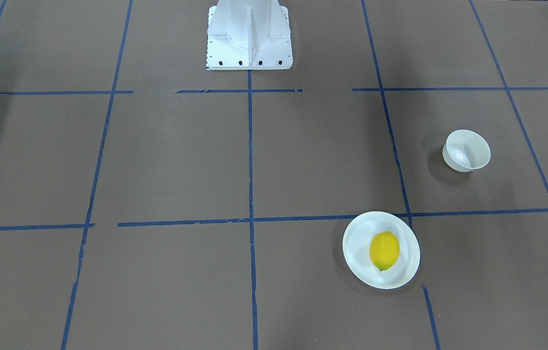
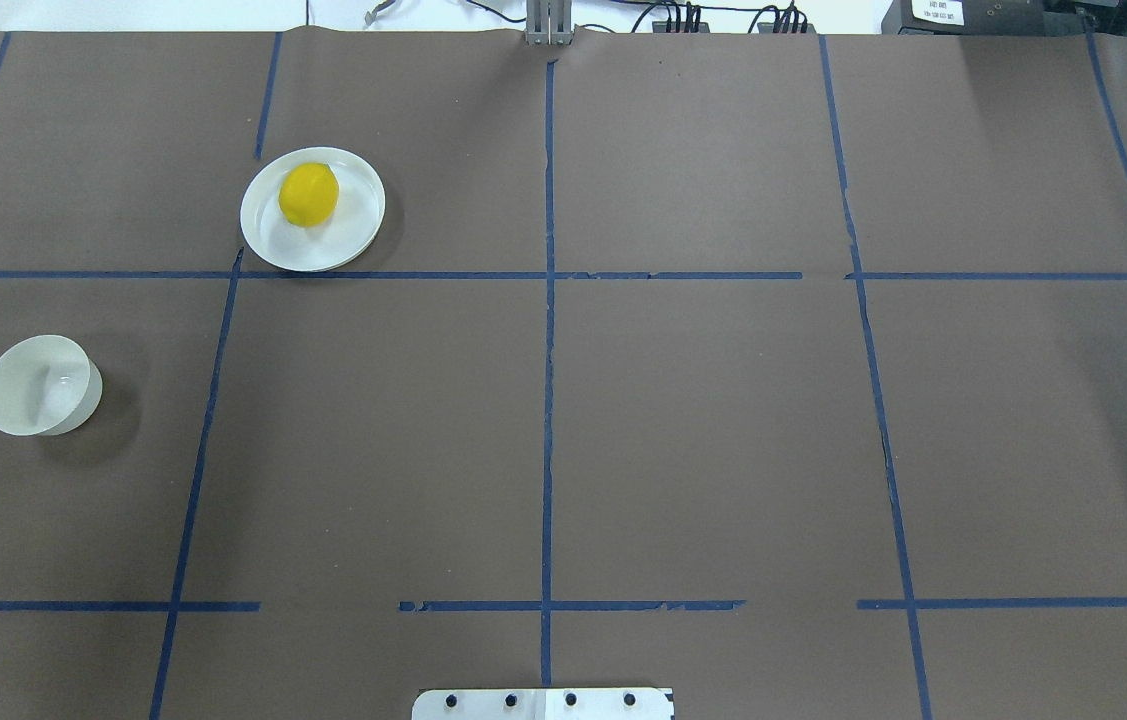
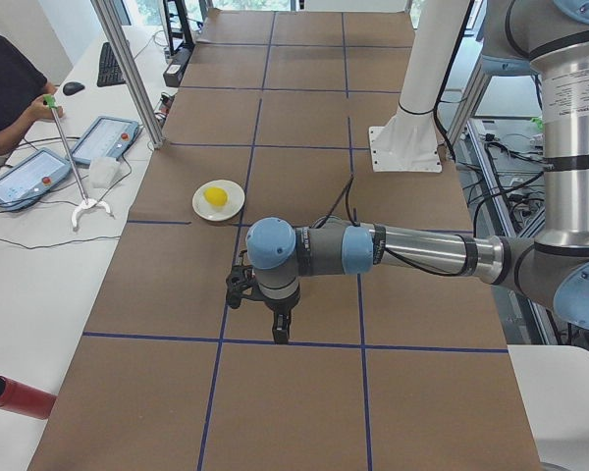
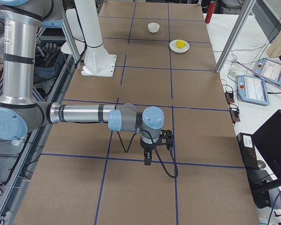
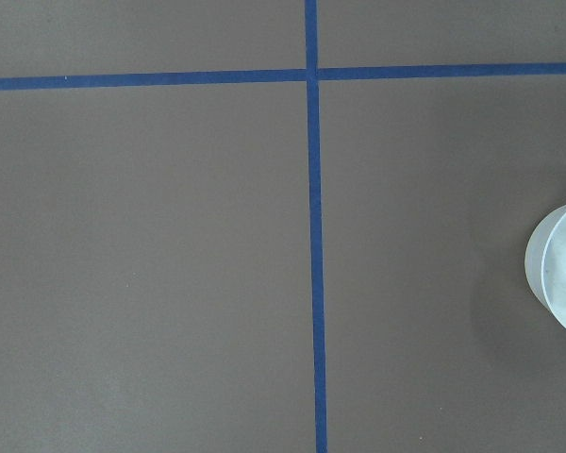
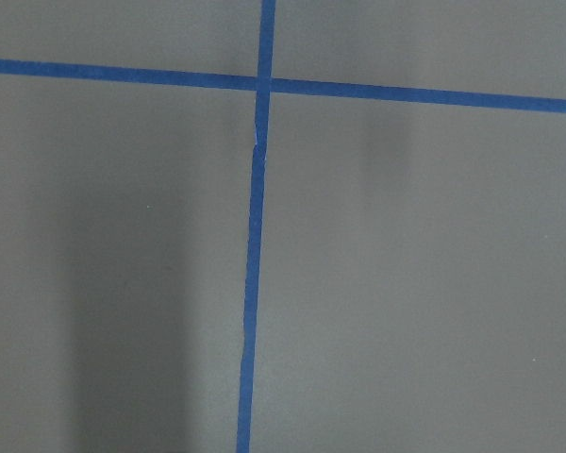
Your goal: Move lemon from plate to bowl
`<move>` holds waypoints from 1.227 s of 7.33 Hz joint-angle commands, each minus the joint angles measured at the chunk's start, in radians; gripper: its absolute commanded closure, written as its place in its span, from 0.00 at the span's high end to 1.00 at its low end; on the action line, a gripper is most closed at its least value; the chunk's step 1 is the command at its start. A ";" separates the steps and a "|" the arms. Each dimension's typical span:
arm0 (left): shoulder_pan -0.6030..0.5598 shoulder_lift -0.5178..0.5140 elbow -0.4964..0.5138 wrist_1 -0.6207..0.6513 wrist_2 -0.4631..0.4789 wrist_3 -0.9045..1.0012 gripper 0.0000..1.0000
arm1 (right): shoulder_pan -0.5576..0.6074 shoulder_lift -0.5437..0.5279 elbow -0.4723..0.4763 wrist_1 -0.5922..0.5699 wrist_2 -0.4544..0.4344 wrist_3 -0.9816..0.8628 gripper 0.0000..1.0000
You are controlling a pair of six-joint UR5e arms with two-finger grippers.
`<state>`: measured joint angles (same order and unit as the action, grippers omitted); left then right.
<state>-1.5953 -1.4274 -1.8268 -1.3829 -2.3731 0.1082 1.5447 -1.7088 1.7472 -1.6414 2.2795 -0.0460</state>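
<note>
Looking down from over the robot's shoulders, left to right: the bowl (image 2: 23, 392) stands upright, mouth up, at the far left with nothing in it, so it seems ready to receive; to its right and further from the robot, well apart, lies the plate (image 2: 355, 232), a tape line just beside its near rim; the lemon (image 2: 308, 194) rests on the plate, off-centre toward the far rim; the task looks unstarted. Both dishes sit in the robot's left half, so this is probably the left side's job. Neither arm enters this view or the front one; the side views show each held level above the table, pointing down, likely a waiting pose. The left claw (image 3: 280, 332) hangs over a tape line; the lemon is not in it; how wide it stands I cannot tell; its camera catches the bowl's rim at the right edge, so it hovers near the bowl, with the lemon well away, further out. The right claw (image 4: 148, 160) hangs over the other half, well apart from all three; its opening cannot be told either.
</note>
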 commanded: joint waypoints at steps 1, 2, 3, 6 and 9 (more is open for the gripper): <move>0.000 -0.004 0.003 0.004 -0.002 -0.001 1.00 | 0.000 0.000 0.000 0.000 0.000 0.000 1.00; 0.000 -0.007 -0.009 0.005 -0.003 -0.001 1.00 | 0.000 0.000 0.000 0.000 0.000 0.000 1.00; 0.000 -0.007 -0.025 0.005 -0.002 -0.002 1.00 | 0.000 0.000 0.000 0.000 0.000 0.000 1.00; 0.005 -0.001 -0.040 -0.017 -0.005 -0.005 1.00 | 0.000 0.000 0.000 0.000 0.000 0.000 1.00; 0.154 -0.060 -0.026 -0.237 -0.081 -0.156 1.00 | 0.000 0.000 0.000 0.000 0.000 0.000 1.00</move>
<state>-1.5269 -1.4444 -1.8593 -1.5663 -2.4234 0.0424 1.5447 -1.7088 1.7472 -1.6414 2.2795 -0.0460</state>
